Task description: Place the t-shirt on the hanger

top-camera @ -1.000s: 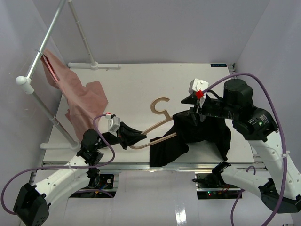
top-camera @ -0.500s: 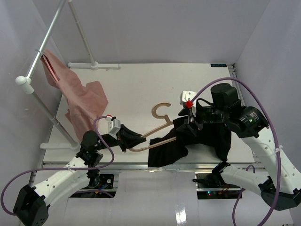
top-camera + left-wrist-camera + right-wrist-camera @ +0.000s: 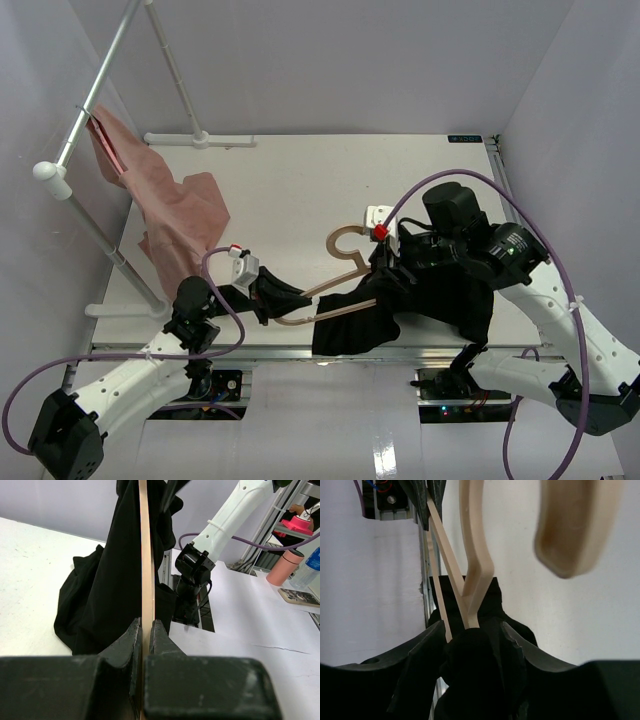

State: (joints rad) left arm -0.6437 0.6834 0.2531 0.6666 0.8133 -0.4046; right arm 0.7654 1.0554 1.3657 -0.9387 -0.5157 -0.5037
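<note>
The white table (image 3: 300, 180) lies beneath both pairs of jaws. The grey metal rail (image 3: 100, 85) stands well away from them, out past the left arm's outer side, and a pink garment (image 3: 175, 215) hangs from it down onto the table, behind the left jaws and apart from them.

The black t-shirt (image 3: 350, 330) is heaped under and around the right jaws and reaches toward the left ones without touching them. In the left wrist view the t-shirt (image 3: 110, 595) hangs ahead of the jaws, draped along the far part of the wooden strip they hold.

The hanger (image 3: 325, 285) spans the gap between the two grippers. Its hook (image 3: 345, 240) sits just beyond the right jaws, and its other shoulder end is in the left jaws.

The left gripper (image 3: 290, 297) is clamped on the hanger. Up close, the left gripper (image 3: 146, 627) has both fingers pressed flat against the thin strip of the hanger (image 3: 145, 555).

The right gripper (image 3: 385, 270) stands partway apart, closing on cloth. In its own view the right gripper (image 3: 470, 630) has a bunch of t-shirt (image 3: 475, 665) filling the space between its fingers. The hanger (image 3: 475, 555) emerges from that bunch and runs straight ahead of the jaws.
</note>
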